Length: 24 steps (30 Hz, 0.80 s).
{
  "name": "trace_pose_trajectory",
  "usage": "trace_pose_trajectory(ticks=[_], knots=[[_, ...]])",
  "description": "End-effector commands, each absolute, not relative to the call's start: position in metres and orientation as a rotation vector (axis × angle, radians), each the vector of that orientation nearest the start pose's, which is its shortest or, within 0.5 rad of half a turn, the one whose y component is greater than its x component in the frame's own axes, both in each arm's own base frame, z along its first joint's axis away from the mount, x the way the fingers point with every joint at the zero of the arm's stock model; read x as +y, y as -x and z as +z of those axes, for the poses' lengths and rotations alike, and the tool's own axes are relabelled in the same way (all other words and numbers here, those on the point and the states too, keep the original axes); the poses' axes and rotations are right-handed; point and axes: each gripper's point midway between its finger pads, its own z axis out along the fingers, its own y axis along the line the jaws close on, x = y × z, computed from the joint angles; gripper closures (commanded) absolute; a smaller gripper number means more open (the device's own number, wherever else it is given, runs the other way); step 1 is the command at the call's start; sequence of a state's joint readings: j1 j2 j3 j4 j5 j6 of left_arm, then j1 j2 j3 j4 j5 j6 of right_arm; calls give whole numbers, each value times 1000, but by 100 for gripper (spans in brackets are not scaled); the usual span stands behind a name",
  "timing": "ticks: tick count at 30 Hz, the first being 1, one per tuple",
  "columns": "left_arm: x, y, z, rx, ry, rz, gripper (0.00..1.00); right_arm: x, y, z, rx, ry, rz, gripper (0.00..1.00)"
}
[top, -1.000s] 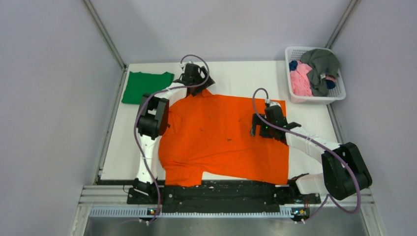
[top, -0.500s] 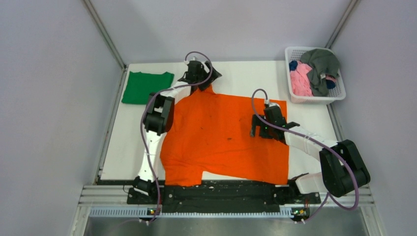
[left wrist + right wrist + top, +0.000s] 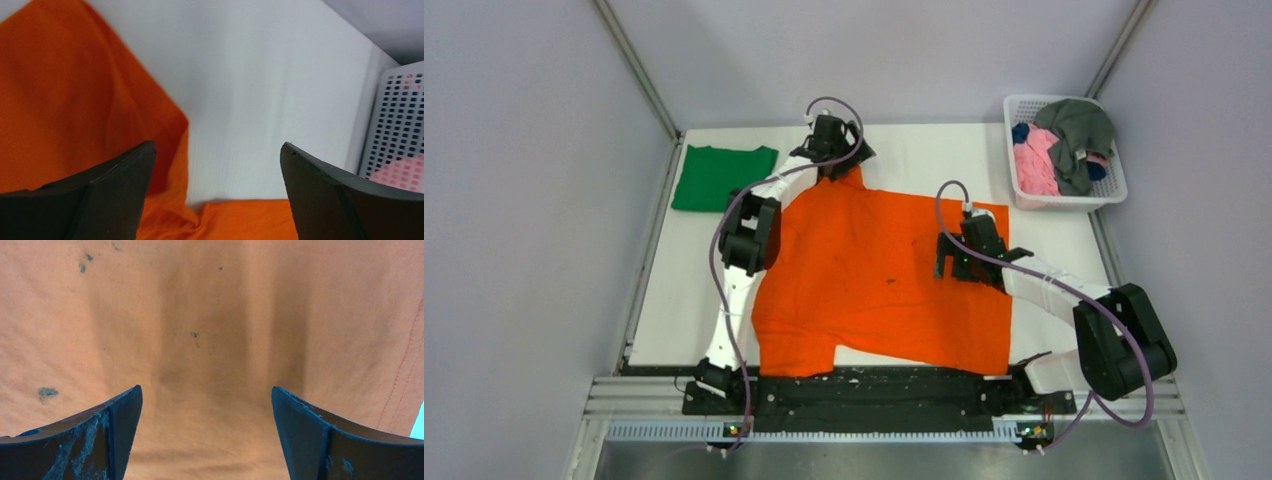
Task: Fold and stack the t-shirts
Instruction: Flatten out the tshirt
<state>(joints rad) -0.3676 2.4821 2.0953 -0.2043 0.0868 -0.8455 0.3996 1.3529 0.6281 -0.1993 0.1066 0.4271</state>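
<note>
Bright orange cloth t-shirt (image 3: 874,280) lies spread flat across middle of white surface (image 3: 924,150), one sleeve peak pointing toward far edge. Left hand (image 3: 217,146) released, fingers wide, hovers at that peak; only its left finger overlaps cloth, bare surface in gap. Right hand (image 3: 206,389) also released, low over shirt body. Folded green t-shirt (image 3: 722,177) at far left corner. Pink t-shirt (image 3: 1034,165) and grey t-shirt (image 3: 1079,130) heaped in white plastic basket (image 3: 1064,203).

Risk: left hand closes on nothing or thin edge, so cloth slips mid-fold. Right hand pinching body could bunch fabric.

Matt orange cloth t-shirt (image 3: 874,280), perforated plastic basket (image 3: 1024,190).
</note>
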Motion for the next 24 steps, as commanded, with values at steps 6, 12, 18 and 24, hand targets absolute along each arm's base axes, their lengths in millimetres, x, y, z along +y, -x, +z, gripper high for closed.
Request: trace_pose_trajectory(ticks=[6, 12, 18, 24], knots=[[-227, -552, 119, 2175, 487, -558, 1, 124, -289, 38, 2472, -59, 235, 1], [-245, -558, 100, 2216, 481, -649, 1, 123, -288, 37, 2474, -59, 231, 1], [-260, -573, 93, 2225, 479, -713, 1, 122, -289, 36, 2474, -61, 222, 1], [-275, -588, 80, 2240, 479, -771, 1, 121, -288, 34, 2484, -62, 210, 1]])
